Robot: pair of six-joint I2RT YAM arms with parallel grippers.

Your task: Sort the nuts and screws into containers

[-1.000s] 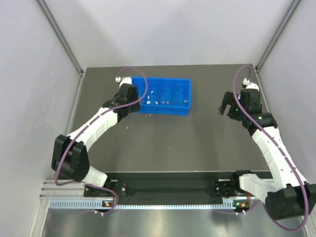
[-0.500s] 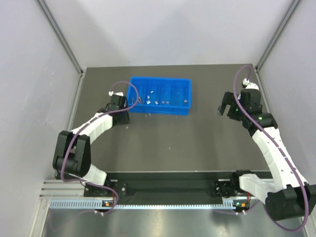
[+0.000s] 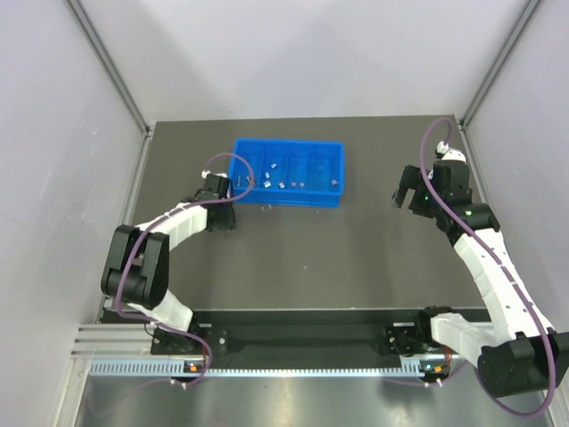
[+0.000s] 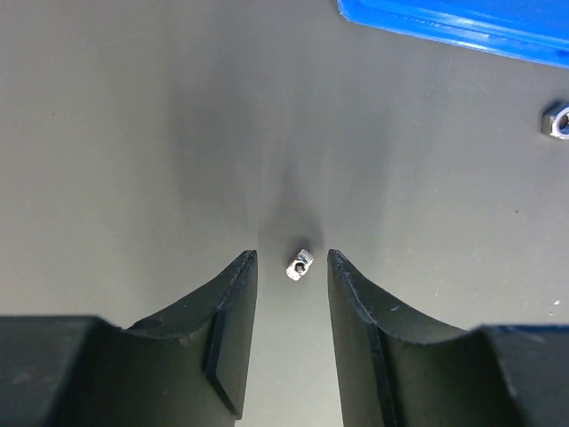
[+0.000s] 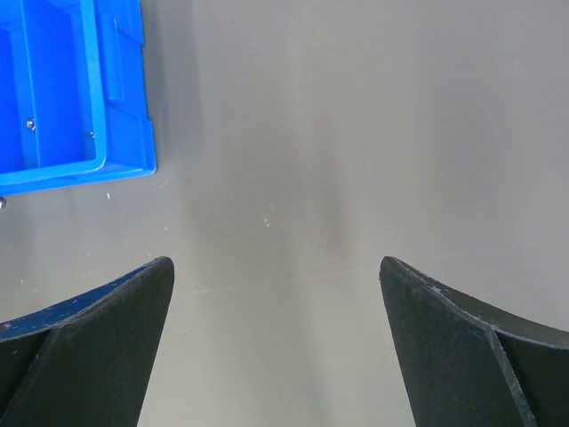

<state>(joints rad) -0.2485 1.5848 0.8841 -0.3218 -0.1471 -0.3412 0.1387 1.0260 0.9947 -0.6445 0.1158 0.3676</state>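
Lower centre, left wrist view: one screw (image 4: 300,264), by my guess; short, silvery, on its side on the worktop (image 4: 133,133)
Left tool (image 4: 291,256): part open; straddling it, gripping nothing
Right tool (image 5: 276,262): wide open; empty
Done: several silvery pieces (image 3: 280,185) in the tray (image 3: 289,142)
Left: this screw; a nut (image 4: 556,118) at right edge

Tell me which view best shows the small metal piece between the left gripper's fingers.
The left wrist view: the small metal piece lies sharp and close on the table between the fingers of the left gripper, touching neither. The top external view shows no clear trace of it; the right wrist view misses it.
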